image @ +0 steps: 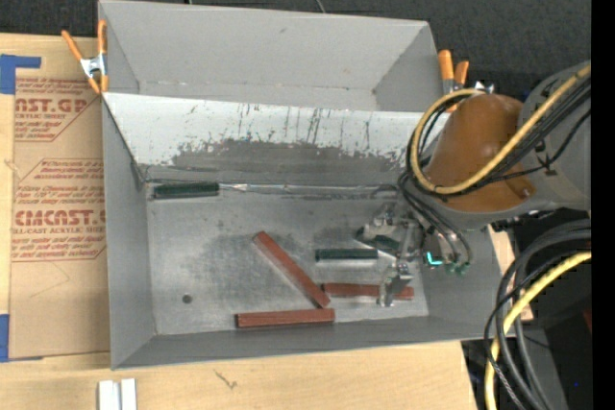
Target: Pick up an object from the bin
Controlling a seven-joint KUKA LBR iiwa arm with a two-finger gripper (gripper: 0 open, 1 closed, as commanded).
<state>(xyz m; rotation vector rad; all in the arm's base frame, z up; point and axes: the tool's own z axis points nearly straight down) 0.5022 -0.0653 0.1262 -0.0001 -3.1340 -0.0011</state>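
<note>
Nearest item: the near red-brown bar (285,319) lies flat along the near wall of the bin (125,235), clear of the arm. Beyond it the slanted red-brown bar (291,269) runs from mid-floor down to the right. Its lower end is close to the left end of the right red-brown bar (356,290); contact between them cannot be confirmed. The tool (387,262) is low over the right side of the floor with its fingers spread, one far and one near. The right end of the short dark green bar (344,255) lies just at the gap between them. That bar rests flat on the floor and is not pinched. The near finger stands at or on the right red-brown bar; which of the two cannot be told. A far green bar (185,191) lies well apart at the far left. Risks, as judged: only the tip of the green bar is bracketed, so closing may squeeze it out or let it pivot. The near finger could drag or trap the red-brown bar beneath it, giving a double or failed pick. The bar's low, flat profile leaves little for the fingers to grip.
</note>
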